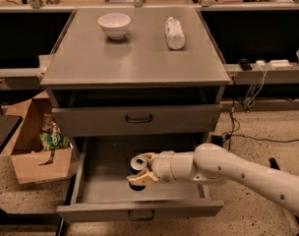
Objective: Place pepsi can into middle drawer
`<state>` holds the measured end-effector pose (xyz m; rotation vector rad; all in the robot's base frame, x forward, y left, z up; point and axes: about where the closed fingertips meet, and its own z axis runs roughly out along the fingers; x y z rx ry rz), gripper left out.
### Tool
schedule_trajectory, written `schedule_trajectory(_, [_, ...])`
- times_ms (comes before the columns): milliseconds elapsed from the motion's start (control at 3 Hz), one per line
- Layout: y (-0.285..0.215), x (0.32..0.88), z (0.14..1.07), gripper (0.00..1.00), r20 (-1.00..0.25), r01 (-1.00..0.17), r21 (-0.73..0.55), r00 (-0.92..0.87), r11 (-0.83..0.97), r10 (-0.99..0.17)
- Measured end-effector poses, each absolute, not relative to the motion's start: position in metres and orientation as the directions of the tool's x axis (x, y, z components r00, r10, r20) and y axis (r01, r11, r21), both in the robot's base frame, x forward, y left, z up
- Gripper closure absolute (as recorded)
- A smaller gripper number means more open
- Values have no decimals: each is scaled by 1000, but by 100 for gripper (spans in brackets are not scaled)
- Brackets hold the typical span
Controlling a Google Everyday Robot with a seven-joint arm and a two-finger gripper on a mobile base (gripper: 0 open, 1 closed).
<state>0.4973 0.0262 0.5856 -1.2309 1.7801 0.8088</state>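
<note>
The middle drawer (105, 188) is pulled out at the bottom of the grey cabinet, showing its flat tray floor, low side walls and a dark loop handle on its front. My gripper (138, 171) reaches in from the right on a white arm. It is shut on the pepsi can (137, 164), whose silver top faces up and left. The can is inside the drawer's outline, low over the tray floor near its middle. Its dark body is mostly hidden by the fingers (137, 182).
A closed grey drawer front (189, 119) with a loop handle sits above the open drawer. A white bowl (114, 23) and a clear plastic bottle (174, 32) lie on the cabinet top. A cardboard box (34, 163) with a green bag stands at left. Cables (253, 90) hang at right.
</note>
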Motion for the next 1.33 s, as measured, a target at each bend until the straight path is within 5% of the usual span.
schedule_trajectory(1333, [-6, 595, 428, 100, -840, -826, 15, -315, 563, -441])
